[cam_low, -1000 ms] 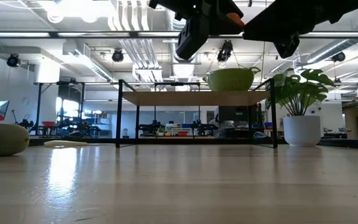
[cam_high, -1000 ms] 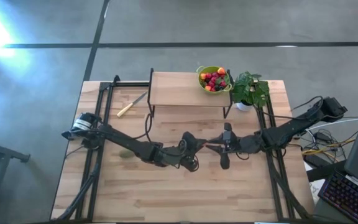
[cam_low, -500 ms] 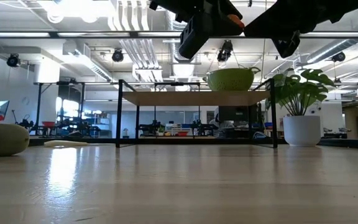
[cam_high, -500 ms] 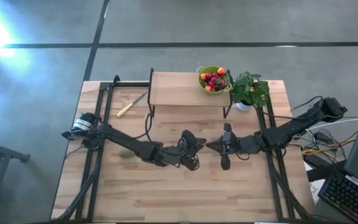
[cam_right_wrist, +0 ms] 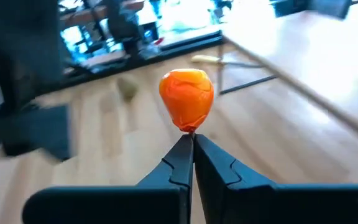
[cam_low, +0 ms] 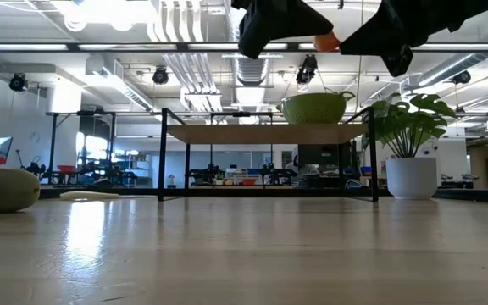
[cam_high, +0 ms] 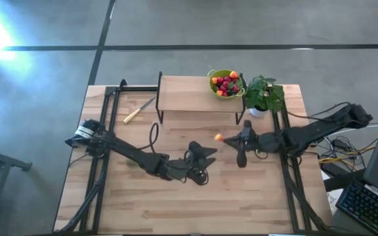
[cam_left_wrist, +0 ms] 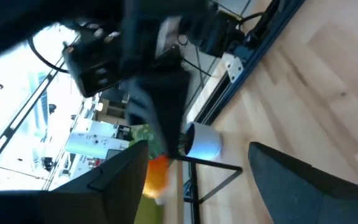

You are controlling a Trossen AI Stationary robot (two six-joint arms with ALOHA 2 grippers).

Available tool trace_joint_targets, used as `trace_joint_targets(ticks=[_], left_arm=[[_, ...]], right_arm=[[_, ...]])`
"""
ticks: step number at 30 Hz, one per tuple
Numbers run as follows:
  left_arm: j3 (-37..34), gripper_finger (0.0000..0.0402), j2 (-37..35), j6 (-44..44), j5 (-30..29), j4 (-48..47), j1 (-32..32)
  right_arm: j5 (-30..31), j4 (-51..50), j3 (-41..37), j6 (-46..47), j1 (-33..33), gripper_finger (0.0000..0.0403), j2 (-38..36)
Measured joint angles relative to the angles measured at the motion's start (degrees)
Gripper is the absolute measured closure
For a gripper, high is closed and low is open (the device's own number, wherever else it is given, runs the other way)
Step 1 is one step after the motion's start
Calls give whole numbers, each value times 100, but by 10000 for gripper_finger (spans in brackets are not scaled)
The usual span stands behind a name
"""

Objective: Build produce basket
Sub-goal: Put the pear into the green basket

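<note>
The lime-green produce basket, filled with small red and orange fruits, stands on the right end of a raised wooden shelf. My right gripper is above mid-table, shut on a small orange fruit that also shows in the right wrist view. My left gripper hovers open just to the near-left of it, and its two fingers stand wide apart in the left wrist view. The brownish-green kiwi-like fruit lies on the table near the left side. My right gripper pinches the orange fruit by its narrow lower tip between its two shut fingertips. The fruit sticks out beyond the fingertips. It is lifted clear, high above the table.
A potted plant stands by the shelf's right end, next to the basket. A yellow-handled knife lies left of the shelf. The shelf's black frame legs stand on the far half of the table. Bare wood lies on the near half.
The two grippers were close together with the orange fruit between them. The right gripper has moved toward the far-right, carrying the fruit with it. The left gripper has opened wider, staying roughly in place, and no longer touches the fruit.
</note>
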Motion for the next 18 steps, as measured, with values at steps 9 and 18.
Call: trace_joint_targets(ticks=[9, 18], left_arm=[[-11, 122, 0, -1194, -520, -373, -200], [-20, 122, 0, -2433, -651, -845, -229]], right_arm=[[-856, -584, 256, -267, -1323, 395, -804], [-996, -2612, 1833, -997, -2399, 395, -177]])
